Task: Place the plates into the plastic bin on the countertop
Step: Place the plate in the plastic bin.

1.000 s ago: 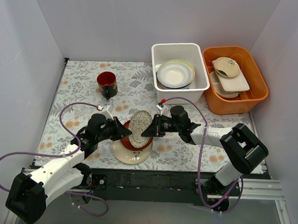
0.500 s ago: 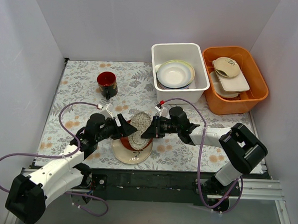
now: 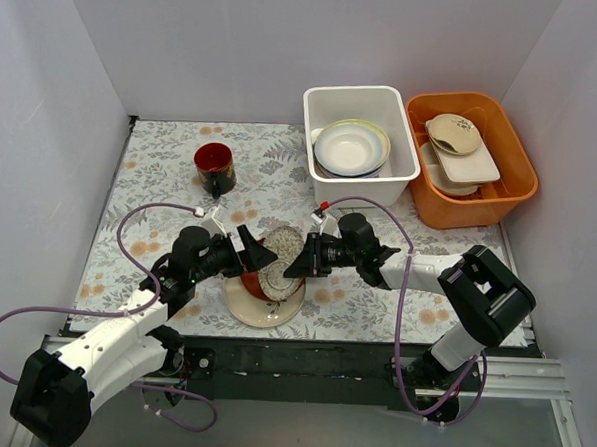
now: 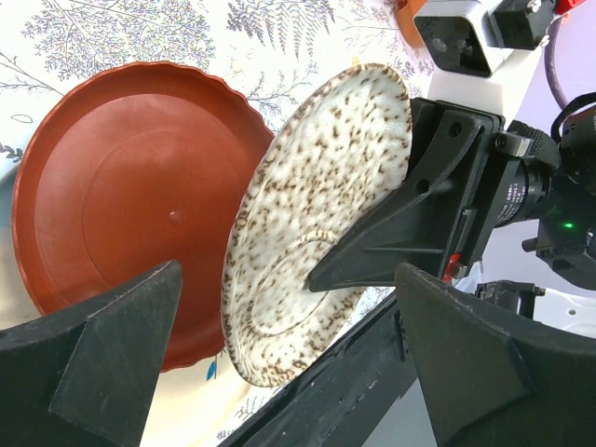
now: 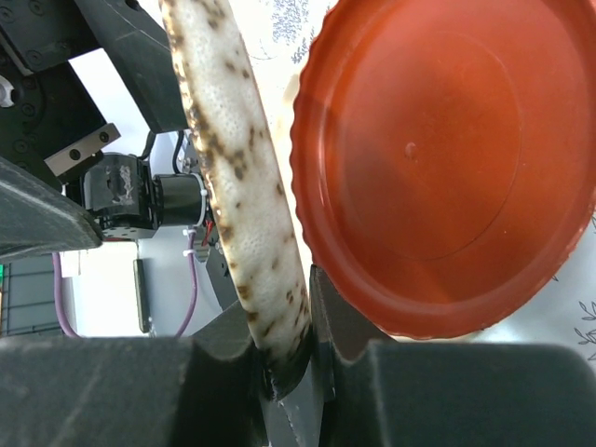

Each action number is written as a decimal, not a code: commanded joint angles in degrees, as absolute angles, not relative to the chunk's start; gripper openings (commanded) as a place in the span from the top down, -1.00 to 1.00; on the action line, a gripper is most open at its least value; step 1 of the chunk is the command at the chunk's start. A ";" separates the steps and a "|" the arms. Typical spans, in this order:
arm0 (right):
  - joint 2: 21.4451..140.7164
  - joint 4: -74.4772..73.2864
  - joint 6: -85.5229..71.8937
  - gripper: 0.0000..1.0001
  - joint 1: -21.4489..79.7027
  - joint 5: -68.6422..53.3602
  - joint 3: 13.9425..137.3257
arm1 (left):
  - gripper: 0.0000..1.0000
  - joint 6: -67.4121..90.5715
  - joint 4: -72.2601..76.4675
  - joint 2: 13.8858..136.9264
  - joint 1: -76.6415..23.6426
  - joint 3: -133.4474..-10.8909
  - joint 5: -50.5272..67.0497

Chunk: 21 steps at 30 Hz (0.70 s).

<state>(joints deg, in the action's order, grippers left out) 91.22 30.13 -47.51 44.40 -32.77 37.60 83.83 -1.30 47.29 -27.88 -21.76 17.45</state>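
My right gripper [image 3: 296,261] is shut on the rim of the speckled oval dish [image 3: 281,251], holding it on edge above the red-brown plate [image 3: 251,280]. That plate lies on a pale cream plate [image 3: 266,311] on the countertop [image 3: 161,176]. The left gripper [image 3: 258,252] stands wide open on either side of the dish [image 4: 317,233] without touching it. In the right wrist view the dish's rim [image 5: 233,168] is pinched between the right gripper's [image 5: 293,363] jaws, beside the red-brown plate [image 5: 447,158]. The plastic bin [image 3: 314,114] at the back holds stacked plates [image 3: 351,146].
A small dark-red cup [image 3: 214,164] stands at the back left of the countertop. An orange tub [image 3: 513,190] with beige and white dishes sits right of the bin. White walls close in the left, back and right sides.
The left gripper has opened wide and let go of the speckled dish. The right gripper keeps its hold, and the dish has barely moved.
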 commanded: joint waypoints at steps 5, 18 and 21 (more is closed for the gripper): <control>89.91 30.41 -44.74 0.97 44.74 -33.05 41.39 | -0.96 83.06 -1.23 46.67 -27.95 -22.24 17.23; 88.07 24.70 -41.49 0.97 41.84 -32.52 45.26 | -0.96 82.97 -1.14 46.76 -27.95 -22.24 17.31; 87.80 22.60 -40.26 0.97 40.78 -32.52 46.49 | -0.96 82.79 -1.23 46.84 -27.95 -22.32 17.49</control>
<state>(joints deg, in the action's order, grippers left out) 91.18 22.02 -42.70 42.11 -31.68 42.09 83.77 -1.30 47.31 -27.88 -21.76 17.41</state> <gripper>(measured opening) 0.211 0.981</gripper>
